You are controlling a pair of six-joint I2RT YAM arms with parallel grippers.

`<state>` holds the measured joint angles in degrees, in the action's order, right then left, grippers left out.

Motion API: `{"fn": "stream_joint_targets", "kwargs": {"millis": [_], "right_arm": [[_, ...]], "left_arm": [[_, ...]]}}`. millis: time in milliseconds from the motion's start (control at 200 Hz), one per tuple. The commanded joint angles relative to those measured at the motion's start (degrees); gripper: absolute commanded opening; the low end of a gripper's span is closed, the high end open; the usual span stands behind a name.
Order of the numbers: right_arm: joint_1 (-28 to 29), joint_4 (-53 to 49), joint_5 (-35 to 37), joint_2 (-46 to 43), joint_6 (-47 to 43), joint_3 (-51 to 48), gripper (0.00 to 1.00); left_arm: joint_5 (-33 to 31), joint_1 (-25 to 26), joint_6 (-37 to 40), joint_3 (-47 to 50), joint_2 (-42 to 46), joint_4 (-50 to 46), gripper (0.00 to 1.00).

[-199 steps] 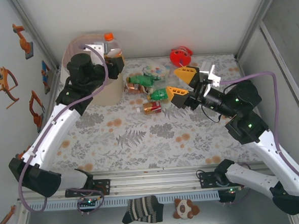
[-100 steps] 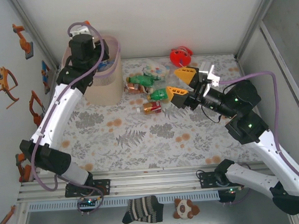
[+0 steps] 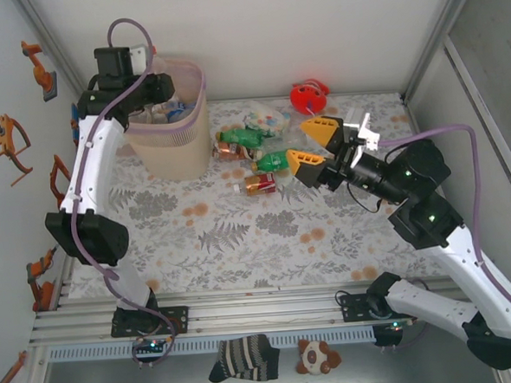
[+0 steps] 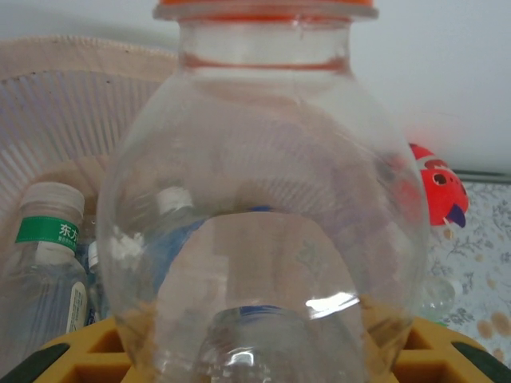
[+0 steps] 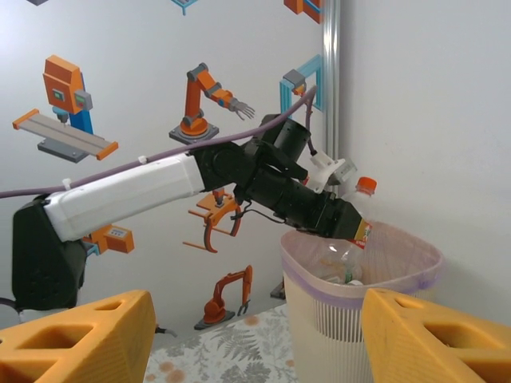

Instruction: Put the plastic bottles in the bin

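Over the bin (image 3: 184, 152) | left gripper (image 5: 345, 221) pinching clear orange-capped bottle (image 4: 263, 199) | right gripper (image 3: 300, 143) spread wide, nothing in it

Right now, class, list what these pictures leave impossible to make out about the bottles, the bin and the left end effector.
- Left wrist: how many bottles lie in the bin; the held bottle blocks and warps them.
- Top external: the left end effector's fingers, hidden behind its own wrist.
- Top external: labels on the loose bottles, too small to read.
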<state>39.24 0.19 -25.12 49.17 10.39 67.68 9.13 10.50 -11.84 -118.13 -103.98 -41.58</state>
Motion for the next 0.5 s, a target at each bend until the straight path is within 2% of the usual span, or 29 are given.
{"fn": "stream_joint_targets", "kwargs": {"millis": [0,105,220,496], "right_arm": [[0.2,0.2,0.7,-1.0,-0.8,1.7,0.68],[0.3,0.2,1.0,-1.1,-0.8,1.6,0.68],[0.3,0.4,0.8,-0.6,-0.7,1.7,0.68],[0.3,-0.2,0.8,-0.1,-1.1,2.0,0.67]], "left_arm": [[9.4,-1.4,4.2,-5.3,-4.1,-5.9,0.05],[14.6,-1.5,5.7,-10.3,-8.7,-10.8,0.15],[17.8,-1.4,5.4,-11.9,-12.1,-12.9,0.18],[19.0,-0.6,5.3,-12.0,-16.3,-15.7,0.25]]}}
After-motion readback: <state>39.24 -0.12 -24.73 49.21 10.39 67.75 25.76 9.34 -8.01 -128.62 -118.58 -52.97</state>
